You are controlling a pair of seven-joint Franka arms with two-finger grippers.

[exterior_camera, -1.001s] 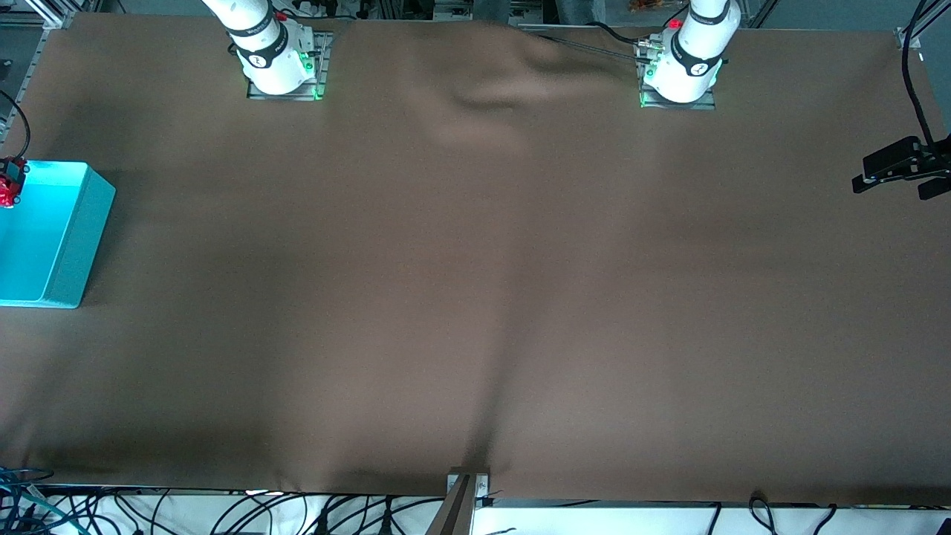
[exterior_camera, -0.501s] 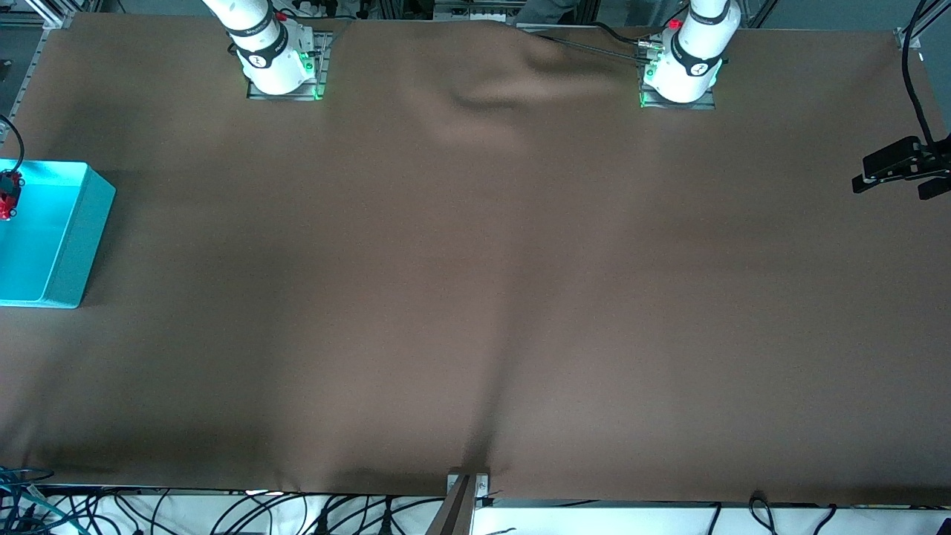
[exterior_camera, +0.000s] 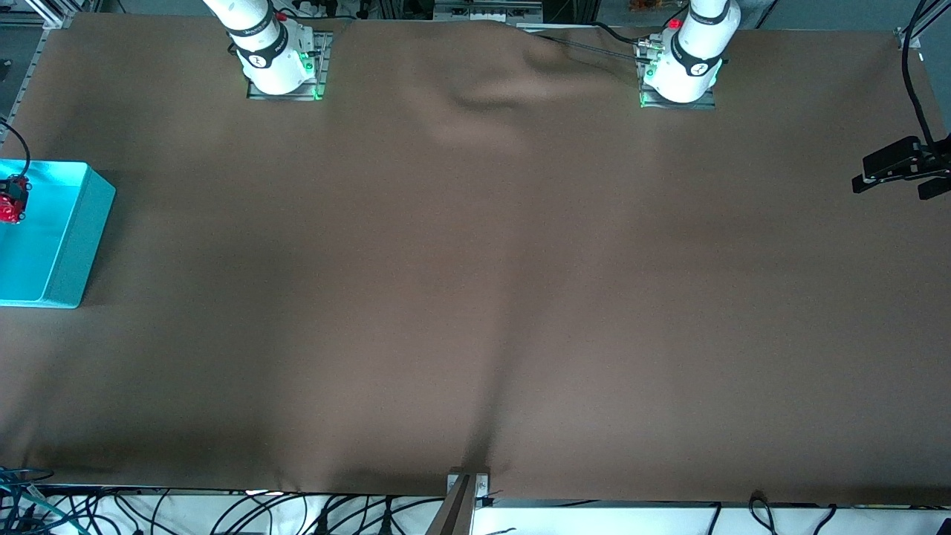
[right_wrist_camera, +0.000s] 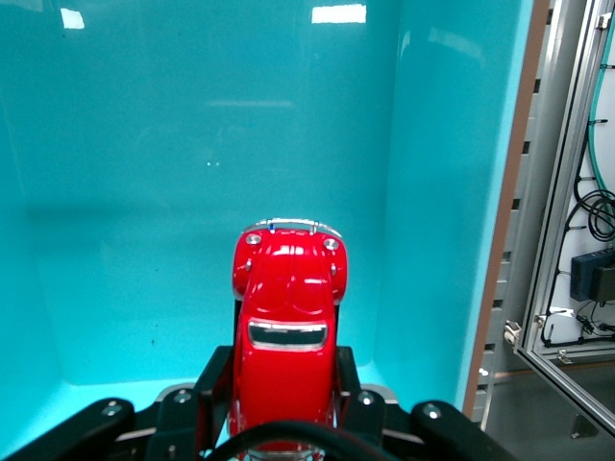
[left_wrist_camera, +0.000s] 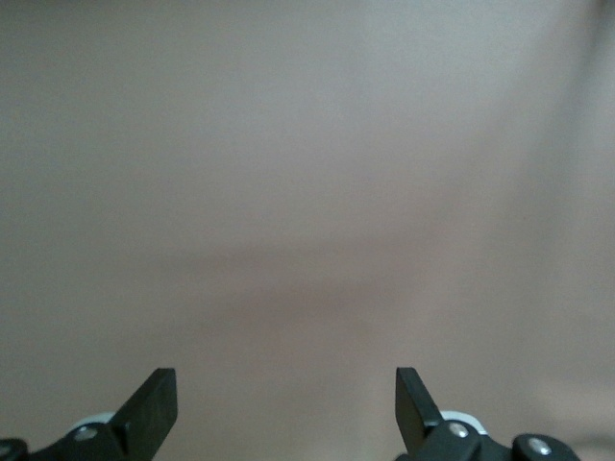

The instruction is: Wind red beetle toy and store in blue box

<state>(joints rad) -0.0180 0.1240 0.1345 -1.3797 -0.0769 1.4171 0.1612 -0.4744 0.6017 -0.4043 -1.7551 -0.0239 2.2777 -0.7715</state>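
Right gripper point(right_wrist_camera: 285, 403), at the front view's left edge, has shifted slightly, still pinching red beetle toy point(exterior_camera: 10, 207) over blue box point(exterior_camera: 70, 238). Left gripper point(left_wrist_camera: 286, 408) waits, spread.

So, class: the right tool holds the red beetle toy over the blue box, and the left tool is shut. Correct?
Not quite. The left tool is open, as the left wrist view shows. The right tool does hold the red beetle toy over the blue box.
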